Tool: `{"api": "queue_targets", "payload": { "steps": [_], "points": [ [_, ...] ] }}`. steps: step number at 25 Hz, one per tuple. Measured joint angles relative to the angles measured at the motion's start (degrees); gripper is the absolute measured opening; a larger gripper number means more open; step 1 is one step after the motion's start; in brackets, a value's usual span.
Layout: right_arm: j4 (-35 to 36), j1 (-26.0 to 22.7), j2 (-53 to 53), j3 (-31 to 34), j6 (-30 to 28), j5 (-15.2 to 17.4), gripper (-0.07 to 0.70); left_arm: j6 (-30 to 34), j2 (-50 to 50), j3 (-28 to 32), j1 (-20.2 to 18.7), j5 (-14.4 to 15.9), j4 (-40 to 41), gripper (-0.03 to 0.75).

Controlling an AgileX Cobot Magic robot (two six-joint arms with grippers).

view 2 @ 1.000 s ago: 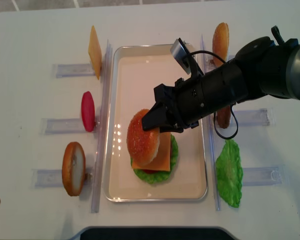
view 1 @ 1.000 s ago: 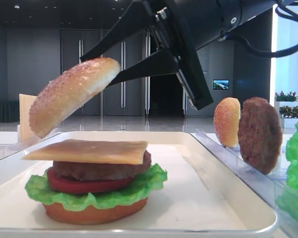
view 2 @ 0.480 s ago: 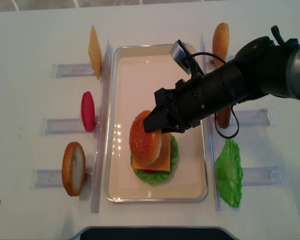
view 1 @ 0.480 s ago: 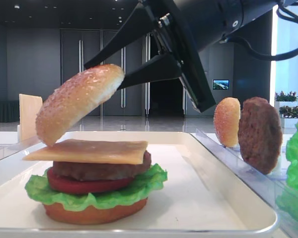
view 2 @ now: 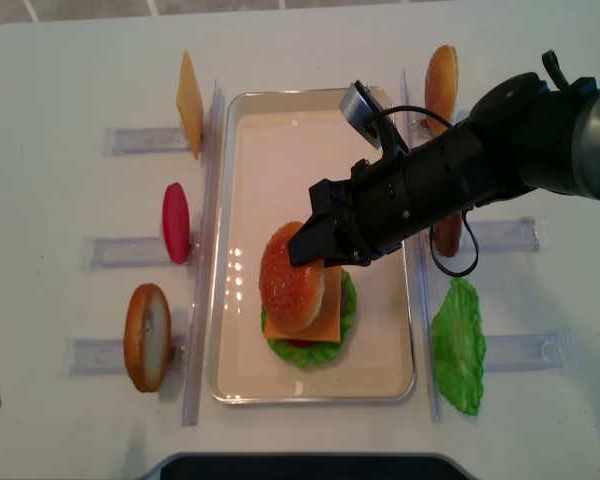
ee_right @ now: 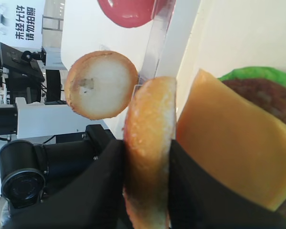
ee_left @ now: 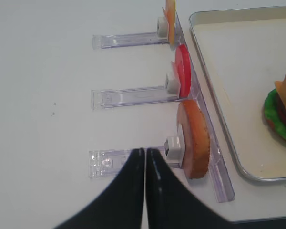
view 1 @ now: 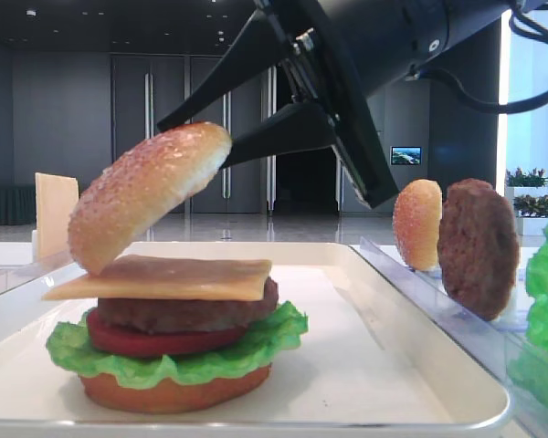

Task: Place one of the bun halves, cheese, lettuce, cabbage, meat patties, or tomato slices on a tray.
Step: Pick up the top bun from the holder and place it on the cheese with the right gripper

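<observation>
Since a second ago my right claw (view 2: 312, 246) has carried the bun top (view 2: 291, 278) lower and further over the stack, so its low edge now sits at, or just above, the left end of the cheese slice (view 1: 164, 277); I cannot tell whether they touch. From the right wrist camera I see both fingers (ee_right: 106, 191) clamped on the bun top's rim, which stays tilted, seeded dome facing the left side of the tray (view 2: 240, 150). Below the cheese I have the meat patty (view 1: 187, 313), a tomato slice (view 1: 155, 340), lettuce (view 1: 187, 360) and the bottom bun (view 1: 169, 392), stacked near the front end of the tray, about midway between its left and right rims. My left claw (ee_left: 145, 155) hangs over the table (view 2: 70, 100) with its fingers together, gripping nothing, well to the left of the spare bun half (ee_left: 196, 143) standing in the front rack (ee_left: 124, 160) off the tray's left rim.
</observation>
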Motion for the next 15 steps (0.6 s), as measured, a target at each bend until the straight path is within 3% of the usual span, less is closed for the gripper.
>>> {"api": "queue_targets", "payload": {
  "steps": [15],
  "points": [
    [-0.2, 0.0, 0.0, 0.0, 0.0, -0.7, 0.218, 0.0, 0.0, 0.0, 0.0, 0.0, 0.0, -0.007]
  ]
}}
